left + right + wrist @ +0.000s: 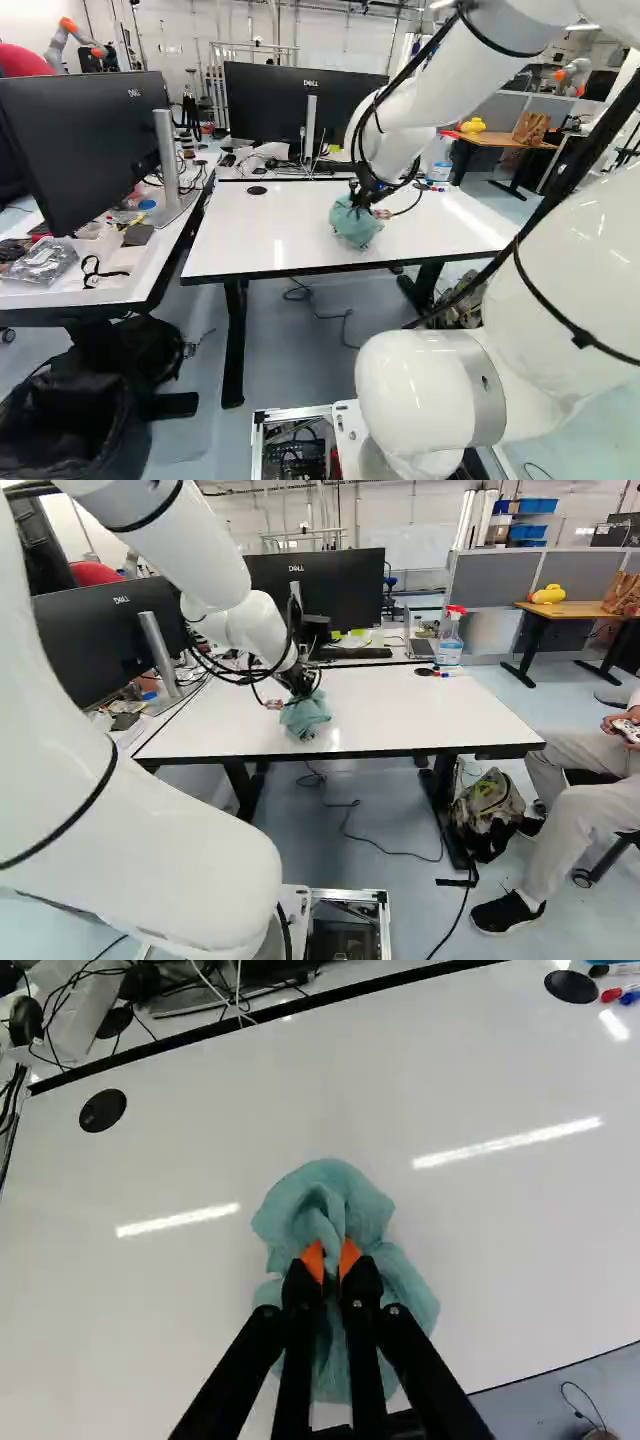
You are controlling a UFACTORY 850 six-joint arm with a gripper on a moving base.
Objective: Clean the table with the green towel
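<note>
Monitor (80,150) first, at the left of the left base view, up on a cluttered side desk (165,245) that butts close to the worktop's left edge; I want my swings kept well off that. Next, onto the worktop (270,235), a flat black cap (257,190) sits in toward the far left corner, and I expect cloth to glide over it with barely a catch.

And here's the business end: the green towel (335,1195) lies bunched just in from the front edge, about midway along. My gripper (331,1255) has its jaws drawn in narrow on a raised fold, orange pads (313,1260) pressing from both sides, slack cloth spilling around them. It's light, I'd say, soft and limp, nothing to break; it drags nicely but won't push like a block. The bunch may roll or the fold may creep out if I bear down hard. That central fold looks the right hold, thick enough to bite, with padding beneath the tips. Lift by a thin hem and I'd expect it to dangle and wipe little. So, light pressure, long strokes, loose cloth trailing.

Over to the right, marker pens (440,673) and a spray bottle (449,635) stand by the far edge; a wide sweep there could flick the pens away.
</note>
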